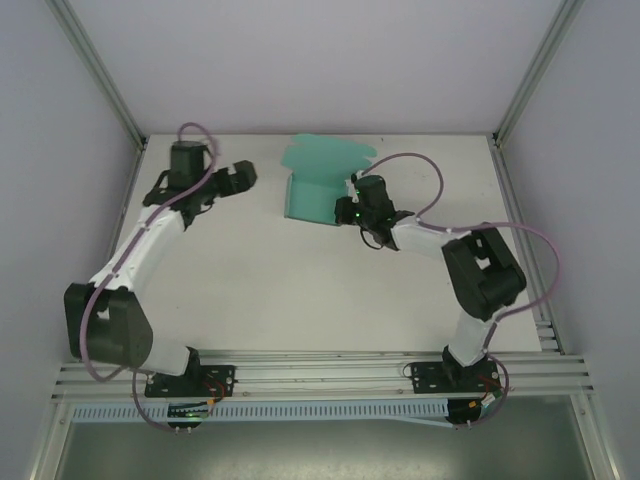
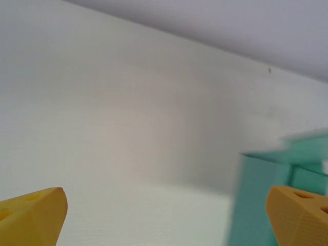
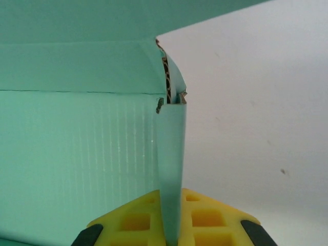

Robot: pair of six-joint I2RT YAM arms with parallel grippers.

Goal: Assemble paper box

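My right pincer [image 3: 171, 225] is closed tight, its yellow jaws pressed from both sides on a thin upright wall of the paper box [image 3: 77, 143]. From the wrist camera the pinched wall is seen edge-on, rising to a folded corner where the card's raw layered edge shows. The wide teal floor of the box spreads to the left of it.

From above, the right pincer [image 1: 350, 212] sits at the box's right end. The paper box [image 1: 315, 190] lies on the far half of the table [image 1: 300, 290], slightly right of centre.

My left pincer [image 1: 240, 178] hovers near the box's left end, apart from it. Its jaws stand wide and hold nothing. In its own wrist view the left pincer [image 2: 165, 215] frames bare table, with the teal box [image 2: 261, 195] blurred at the right edge.

I judge the box half formed: the walls are being raised, while the lid lies open. The step in hand looks like folding up and holding the right side wall. The next move probably calls for bringing the left pincer in to raise or tuck the opposite wall, while the right keeps the card from springing flat.

The box's long axis appears to run left to right across the table. Its scalloped lid flap points toward the far wall, and its open side faces up.
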